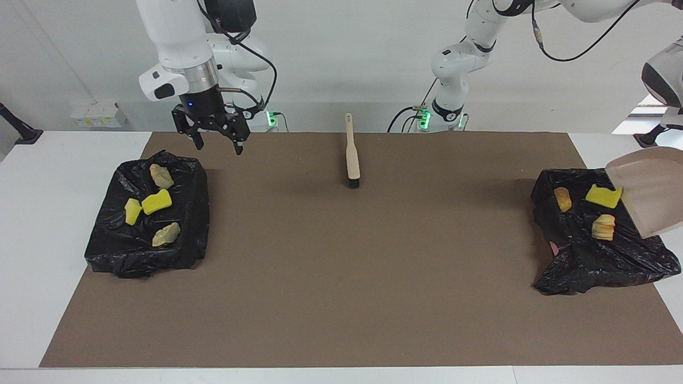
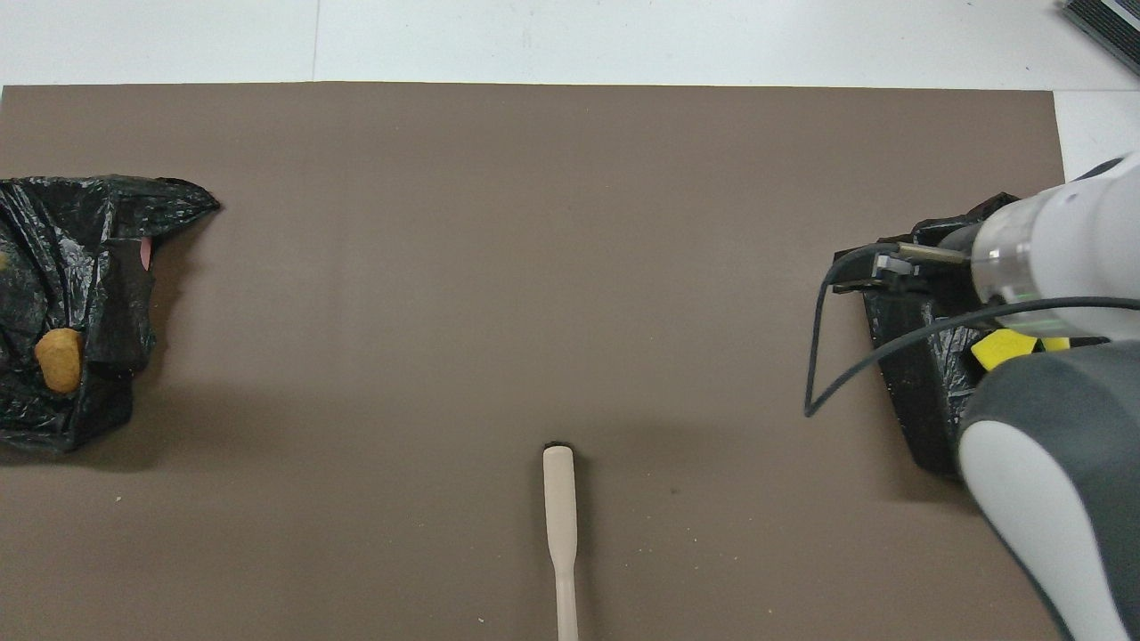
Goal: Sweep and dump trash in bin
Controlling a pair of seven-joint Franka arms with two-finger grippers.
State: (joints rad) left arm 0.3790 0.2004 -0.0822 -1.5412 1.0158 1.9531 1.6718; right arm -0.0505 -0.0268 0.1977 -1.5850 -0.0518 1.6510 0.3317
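**A:** Where are your two arms?

**B:** Your right gripper (image 1: pixel 217 145) hangs up in the air, pointing down. It is over the edge of the brown mat (image 1: pixel 341 298), just beside the bin at the right arm's end (image 1: pixel 144 256). Its fingers (image 1: pixel 238 148) are spread wide and hold nothing. From above, this arm hides most of that bin.

**A:** And the left one?

**B:** Your left arm reaches out over the bin at the left arm's end (image 1: pixel 587 266). The left gripper is past the edge of the picture. It is squeezed tight. The beige dustpan (image 1: pixel 648 192) hangs tipped up over that bin, with its open mouth facing down into it. Nothing is in the pan.

**A:** What is in the bins?

**B:** Both have a black bag in them. The bin at the left arm's end has three bits of trash: a brown lump (image 1: pixel 562 198), a yellow sponge chunk (image 1: pixel 604 196) right at the pan's lip, and a tan lump (image 1: pixel 603 226). The other bin has four: a pale lump (image 1: pixel 160 176), a small yellow chunk (image 1: pixel 132 210), a bigger yellow chunk (image 1: pixel 156 201) and a second tan lump (image 1: pixel 166 234).

**A:** Anything in the way?

**B:** Only the beige brush (image 1: pixel 352 154). It lies flat on the mat between the two bins, close to the robots. Its dark bristles point away from them. Nothing touches it.
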